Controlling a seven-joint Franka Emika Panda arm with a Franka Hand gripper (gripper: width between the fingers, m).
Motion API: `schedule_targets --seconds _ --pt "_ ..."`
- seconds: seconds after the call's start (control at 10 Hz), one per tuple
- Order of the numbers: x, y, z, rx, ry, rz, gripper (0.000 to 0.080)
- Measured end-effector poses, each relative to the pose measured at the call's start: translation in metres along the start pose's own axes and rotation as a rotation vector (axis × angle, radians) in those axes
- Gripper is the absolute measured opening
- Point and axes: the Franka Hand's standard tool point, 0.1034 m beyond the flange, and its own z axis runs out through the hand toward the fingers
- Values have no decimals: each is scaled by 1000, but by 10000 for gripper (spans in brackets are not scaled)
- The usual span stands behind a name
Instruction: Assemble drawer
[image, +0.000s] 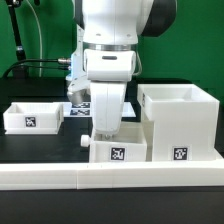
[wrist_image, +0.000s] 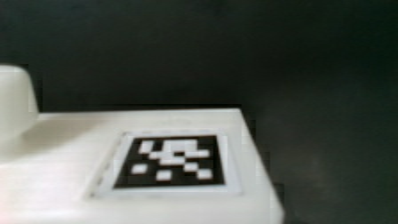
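The tall white shell (image: 180, 120) stands at the exterior view's right, its tag facing front. One shallow tray (image: 33, 116) lies at the exterior view's left. The second tray (image: 120, 148) sits in front of the arm, beside the shell, with its knob (image: 85, 142) pointing to the exterior view's left. My gripper (image: 108, 134) reaches down to this tray's rear edge; its fingertips are hidden, so I cannot tell whether it holds anything. The wrist view shows a white part face (wrist_image: 107, 150) with a black-and-white tag (wrist_image: 173, 160) very close up, and no fingers.
The long low white border wall (image: 110, 176) runs along the front, touching the tray and the shell. The marker board (image: 80, 103) lies behind the arm. A black cable trails at the back on the exterior view's left. The table top is black.
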Motion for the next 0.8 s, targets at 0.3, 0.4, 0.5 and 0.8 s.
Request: schedule_targets --seconds 0.3,0.4,0.5,0.8 --pt "-1 -1 1 -1 0 3 42" --pt "1 -1 2 -32 6 9 42" --pt "4 -4 4 -23 7 10 42" --pt "9 -6 5 -21 10 11 42"
